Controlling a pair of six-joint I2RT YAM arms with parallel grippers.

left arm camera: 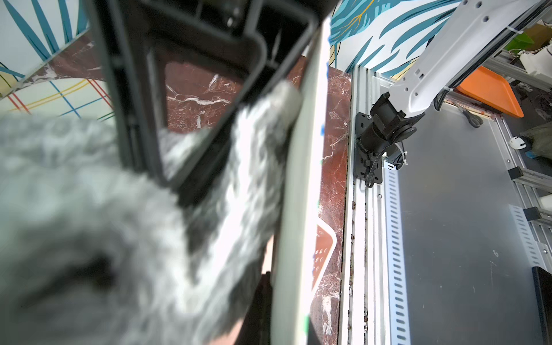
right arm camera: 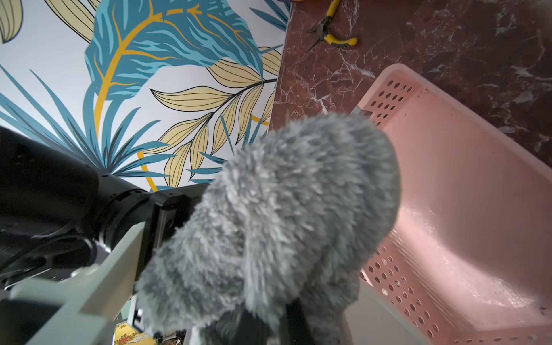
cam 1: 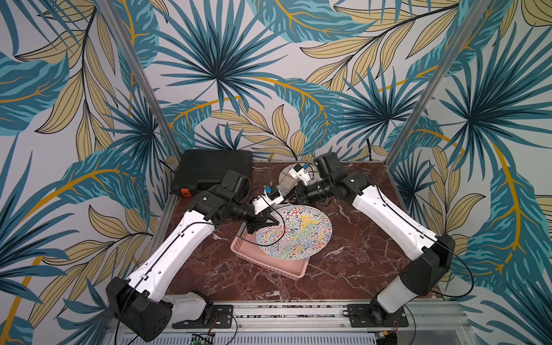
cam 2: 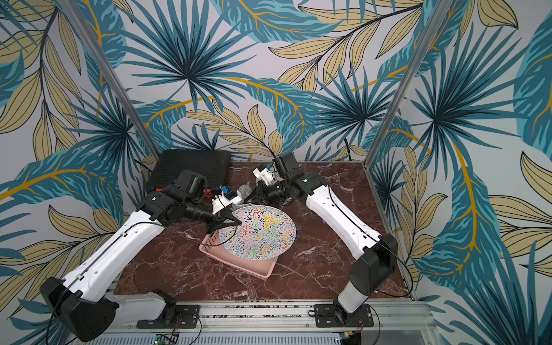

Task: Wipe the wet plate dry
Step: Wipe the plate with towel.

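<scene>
Mid-wipe, I judge: the left gripper (cam 1: 275, 222) is clamping the patterned plate (cam 1: 298, 233) by its rim. The right gripper (cam 2: 256, 192) is pinching a grey fluffy cloth (right arm camera: 283, 215), pressing it on the plate's underside just beyond the left jaws. The next move is calling for steady sweeps.

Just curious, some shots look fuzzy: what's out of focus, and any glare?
Left wrist view: the grey cloth close up is blurred, the far rail sharp. Right wrist view: sheen on the pink basket. Both top views: sharp, evenly lit.
</scene>
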